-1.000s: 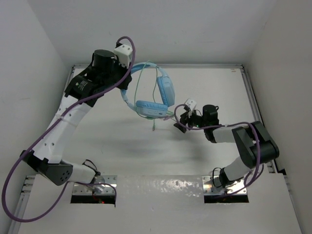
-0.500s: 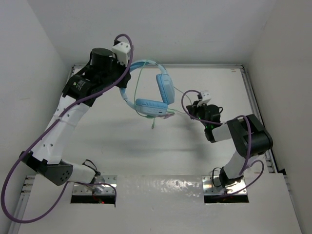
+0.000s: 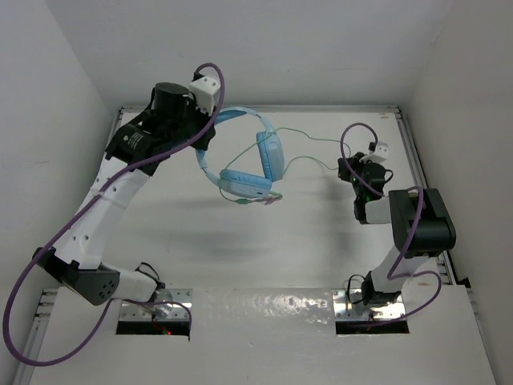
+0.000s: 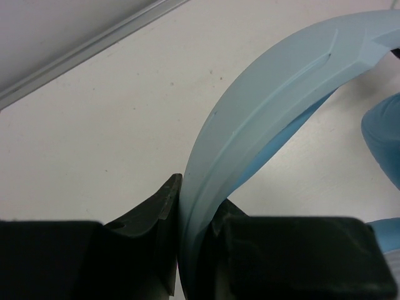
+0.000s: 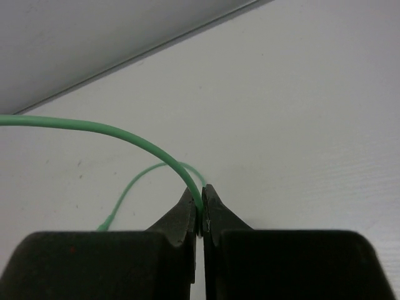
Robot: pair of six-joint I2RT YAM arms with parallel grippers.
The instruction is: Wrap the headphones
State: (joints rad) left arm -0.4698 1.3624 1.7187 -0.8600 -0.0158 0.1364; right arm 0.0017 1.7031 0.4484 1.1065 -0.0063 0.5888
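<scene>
Blue headband [image 4: 269, 106] clamped in left gripper [image 4: 194, 212]; green cord [image 5: 125, 132] pinched in right gripper [image 5: 201, 209], stretched right of headphones [image 3: 248, 183]. Wrapping judged barely begun.

Robot holds the headphones [image 3: 271, 154] at two points
Left gripper [image 4: 195, 201], raised at the headphones' left, clamps the headband [image 4: 269, 106]; right gripper [image 5: 201, 201], reaching out to their right, pinches the cord [image 5: 134, 136] between closed fingers.

No legible text, labels or numbers anywhere.
</scene>
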